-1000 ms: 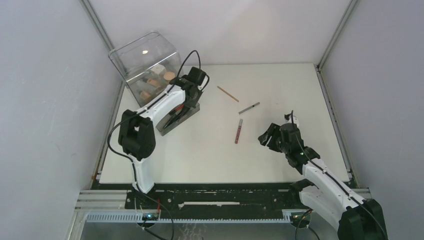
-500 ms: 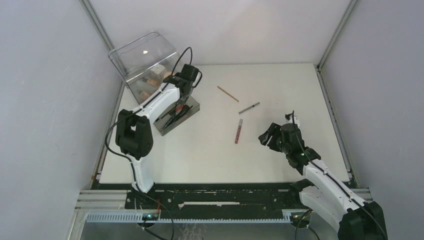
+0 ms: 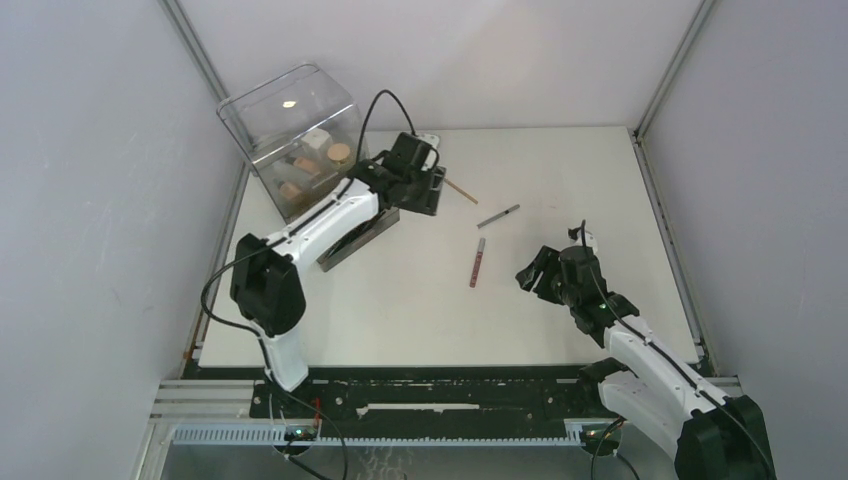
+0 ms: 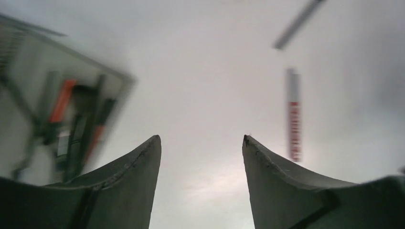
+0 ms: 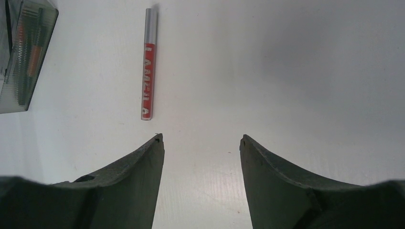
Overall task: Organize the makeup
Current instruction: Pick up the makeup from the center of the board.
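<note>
Three loose pieces of makeup lie mid-table: a red lip tube, a thin grey pencil and a tan stick. A pulled-out drawer holds black brushes and red tubes. My left gripper hovers open and empty just right of the drawer, close to the tan stick. My right gripper stands open and empty over bare table, right of the lip tube.
The big clear plastic box stands at the far left corner with tan and white items inside. White walls close the table on the left, back and right. The left wrist view is motion-blurred.
My left gripper opened over the drawer, then lifted out and swung right toward the tan stick. The right arm has not moved.
</note>
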Controlling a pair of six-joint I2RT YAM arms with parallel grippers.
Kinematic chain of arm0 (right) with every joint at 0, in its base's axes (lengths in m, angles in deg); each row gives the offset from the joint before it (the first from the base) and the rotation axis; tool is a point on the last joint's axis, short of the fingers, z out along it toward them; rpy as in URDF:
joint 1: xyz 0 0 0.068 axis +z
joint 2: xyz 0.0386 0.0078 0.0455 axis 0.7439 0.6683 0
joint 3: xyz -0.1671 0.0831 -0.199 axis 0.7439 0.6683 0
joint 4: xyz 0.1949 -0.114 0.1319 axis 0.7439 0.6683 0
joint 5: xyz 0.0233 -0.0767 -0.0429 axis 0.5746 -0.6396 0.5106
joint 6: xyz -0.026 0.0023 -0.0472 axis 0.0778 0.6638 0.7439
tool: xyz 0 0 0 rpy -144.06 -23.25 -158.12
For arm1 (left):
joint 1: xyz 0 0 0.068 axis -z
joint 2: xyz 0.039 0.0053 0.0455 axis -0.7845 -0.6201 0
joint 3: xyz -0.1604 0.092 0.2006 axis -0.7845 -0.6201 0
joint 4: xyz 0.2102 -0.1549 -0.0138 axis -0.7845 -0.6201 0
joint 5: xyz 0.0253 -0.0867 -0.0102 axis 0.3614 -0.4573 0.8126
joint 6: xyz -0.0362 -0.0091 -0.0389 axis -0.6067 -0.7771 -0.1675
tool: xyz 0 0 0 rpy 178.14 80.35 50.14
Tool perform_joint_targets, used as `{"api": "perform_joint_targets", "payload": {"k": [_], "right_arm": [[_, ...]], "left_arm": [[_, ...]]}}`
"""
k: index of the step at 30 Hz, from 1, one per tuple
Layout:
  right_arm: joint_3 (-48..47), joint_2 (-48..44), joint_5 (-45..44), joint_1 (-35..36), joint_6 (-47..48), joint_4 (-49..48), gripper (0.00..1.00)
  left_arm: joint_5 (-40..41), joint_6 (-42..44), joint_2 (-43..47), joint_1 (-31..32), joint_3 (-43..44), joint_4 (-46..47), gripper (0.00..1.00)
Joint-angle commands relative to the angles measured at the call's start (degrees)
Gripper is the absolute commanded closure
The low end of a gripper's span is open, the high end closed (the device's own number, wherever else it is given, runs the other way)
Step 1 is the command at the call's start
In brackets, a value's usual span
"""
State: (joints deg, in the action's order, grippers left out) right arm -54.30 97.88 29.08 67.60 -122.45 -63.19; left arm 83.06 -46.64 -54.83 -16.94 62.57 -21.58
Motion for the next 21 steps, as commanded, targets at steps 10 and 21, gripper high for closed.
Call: {"api": "perform_joint_targets", "payload": {"k": [10,21], "right_arm": [[-1.02,-3.42,-3.52,-1.24,1.05,1.51,0.33],[-0.27,-3.45,-2.67,-1.25,0.8,1.19,0.33]], "left_arm": [[-10.98,-18.83,-13.74,14.14,4.62,6.41,0.29],[-1.16,-16.1,-22.38,17.4,9.32,2.4,0.42]]}}
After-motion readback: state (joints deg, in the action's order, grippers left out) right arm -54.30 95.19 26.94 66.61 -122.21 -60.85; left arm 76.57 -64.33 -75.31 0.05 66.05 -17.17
